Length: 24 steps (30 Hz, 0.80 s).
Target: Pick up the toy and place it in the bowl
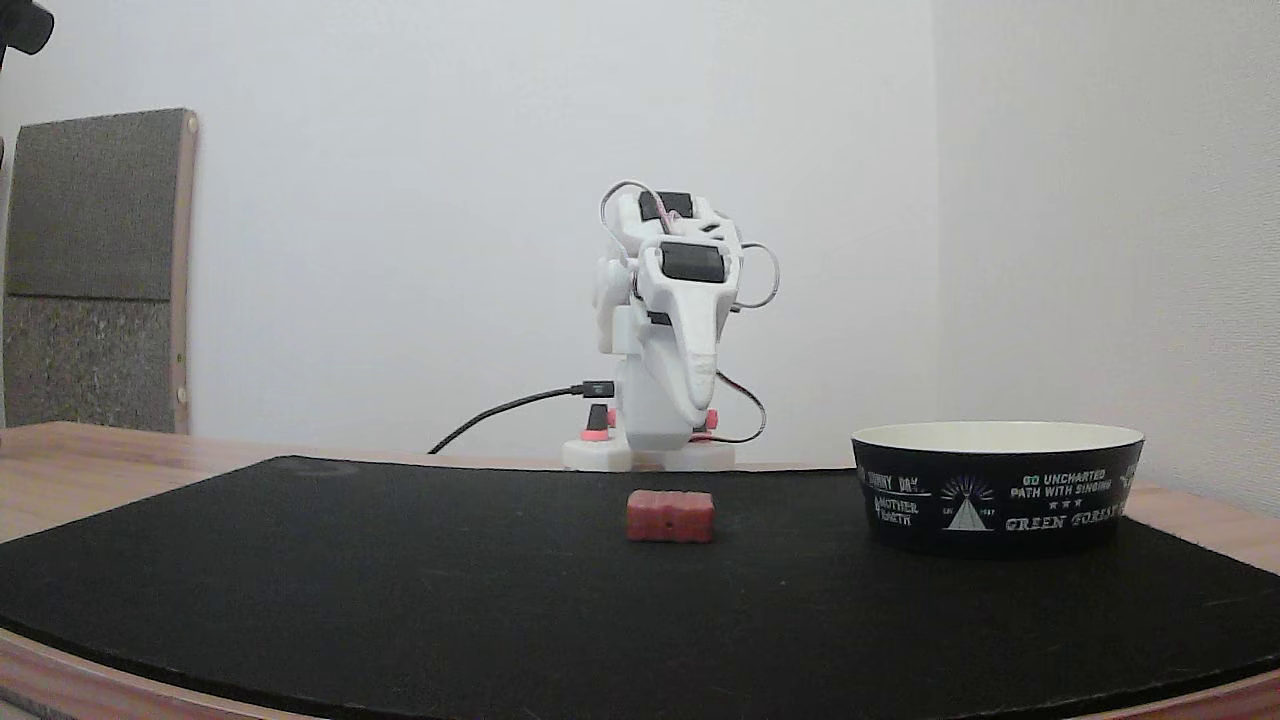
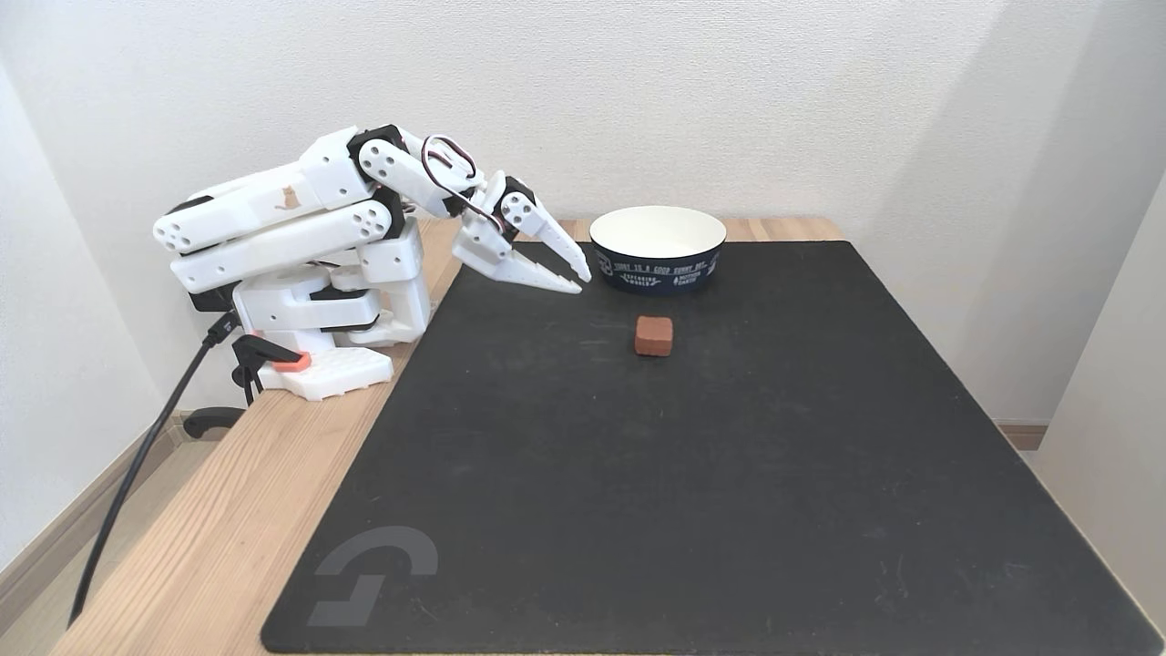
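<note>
toy block (image 2: 654,335) sits alone near the upper middle of the black mat (image 2: 729,510), a dull-red brick shape lying flat on its broad face; in the low fixed view the toy (image 1: 670,516) sits just below frame centre, with faint grooves and dots on its front. it looks light and rigid, probably foam or plastic, with a matte skin that should not slip much. its flat, parallel sides are the place to pinch: across the narrow width, low enough that the fingers bear on full faces rather than the rounded top edges. being so small, it may skid or tip if one finger touches first.

the bowl (image 2: 658,269) stands just above the toy in the high view, apart from it, cream inside and black outside with white print; in the low view the bowl (image 1: 996,488) is at right. the gripper (image 2: 577,275) hangs folded at upper left, above the mat's edge, jaws parted only a narrow wedge, holding nothing, well apart from the toy.
</note>
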### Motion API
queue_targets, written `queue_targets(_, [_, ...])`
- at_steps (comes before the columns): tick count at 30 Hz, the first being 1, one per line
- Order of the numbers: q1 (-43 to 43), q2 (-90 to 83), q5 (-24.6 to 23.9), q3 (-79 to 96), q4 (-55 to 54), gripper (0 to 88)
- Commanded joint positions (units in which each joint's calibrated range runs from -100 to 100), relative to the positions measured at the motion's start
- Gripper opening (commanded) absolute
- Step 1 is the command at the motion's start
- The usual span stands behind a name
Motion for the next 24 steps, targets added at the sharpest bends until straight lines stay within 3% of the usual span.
queue_targets(1, [0.4,-0.8,0.3,0.7,0.1,5.5])
queue_targets(21, [0.4,-0.8,0.3,0.7,-0.1,5.8])
queue_targets(24, [0.4,-0.8,0.1,0.7,-0.1,10.2])
